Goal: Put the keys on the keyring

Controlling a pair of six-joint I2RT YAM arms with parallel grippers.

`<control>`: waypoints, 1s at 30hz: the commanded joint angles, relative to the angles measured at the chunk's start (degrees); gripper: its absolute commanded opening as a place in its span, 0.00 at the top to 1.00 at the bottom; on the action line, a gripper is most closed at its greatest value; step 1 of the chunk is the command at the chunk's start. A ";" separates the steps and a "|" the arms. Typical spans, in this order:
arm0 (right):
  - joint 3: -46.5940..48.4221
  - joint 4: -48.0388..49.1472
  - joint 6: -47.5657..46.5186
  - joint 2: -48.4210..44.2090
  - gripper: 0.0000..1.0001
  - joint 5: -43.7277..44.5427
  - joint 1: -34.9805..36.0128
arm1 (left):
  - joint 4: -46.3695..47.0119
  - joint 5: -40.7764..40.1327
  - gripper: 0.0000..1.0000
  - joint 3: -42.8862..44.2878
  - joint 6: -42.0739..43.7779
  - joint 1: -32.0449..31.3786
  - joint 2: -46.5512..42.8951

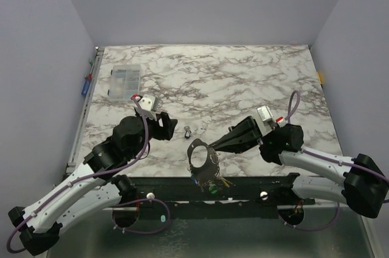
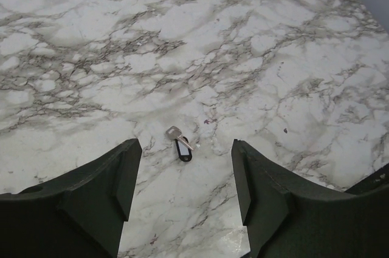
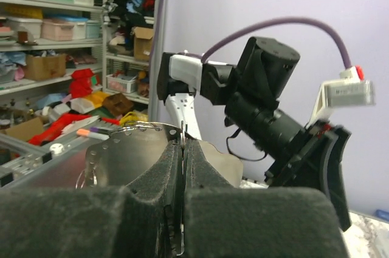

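Observation:
A small silver key with a black tag (image 2: pixel 182 146) lies on the marble table (image 2: pixel 194 39), straight ahead of my left gripper (image 2: pixel 185 149), which is open and empty, its fingers high above the table. The same key shows in the top view (image 1: pixel 188 131), right of the left gripper (image 1: pixel 163 125). My right gripper (image 1: pixel 211 147) is shut on the thin silvery keyring (image 1: pixel 198 153), held above the table's near edge. The ring's edge shows between the pads in the right wrist view (image 3: pixel 182 138). Several keys with coloured heads (image 1: pixel 213 184) hang below it.
A clear plastic compartment box (image 1: pixel 123 81) sits at the far left of the table. A dark rail (image 1: pixel 182 188) runs along the near edge. A dull metal plate (image 3: pixel 121 158) hangs with the ring. The left arm (image 3: pixel 261 94) fills part of the right wrist view.

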 commanded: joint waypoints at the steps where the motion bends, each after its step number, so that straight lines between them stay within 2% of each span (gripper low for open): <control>1: 3.00 7.34 4.05 1.01 0.99 -4.07 -0.19 | 2.50 6.70 0.33 2.18 4.27 0.15 -3.88; 5: 2.86 13.45 9.86 3.14 0.99 -3.52 -0.19 | 3.51 7.99 0.33 2.24 5.52 0.17 -5.64; 11: 5.61 13.76 19.83 6.61 0.99 -6.65 -0.41 | 4.33 9.92 0.34 3.14 4.32 0.13 -4.04; 14: 5.55 13.80 20.18 7.37 0.99 -7.04 -0.46 | 4.39 11.41 0.35 4.31 4.90 0.10 -4.16; 16: 4.09 12.69 17.44 6.41 0.99 -4.26 -0.58 | 4.41 13.59 0.36 5.38 5.49 0.15 -4.47; 18: 2.84 6.93 12.86 4.34 0.99 -0.35 -0.63 | 4.48 16.64 0.38 6.49 6.06 0.14 -4.84; 24: 6.08 -21.54 -3.34 -3.63 0.99 6.66 -0.63 | 5.64 26.28 0.39 9.10 7.66 0.11 -5.67; 30: 9.07 -35.26 -9.17 -7.07 0.99 7.89 -0.63 | 10.46 37.09 0.44 11.35 9.33 0.10 -3.24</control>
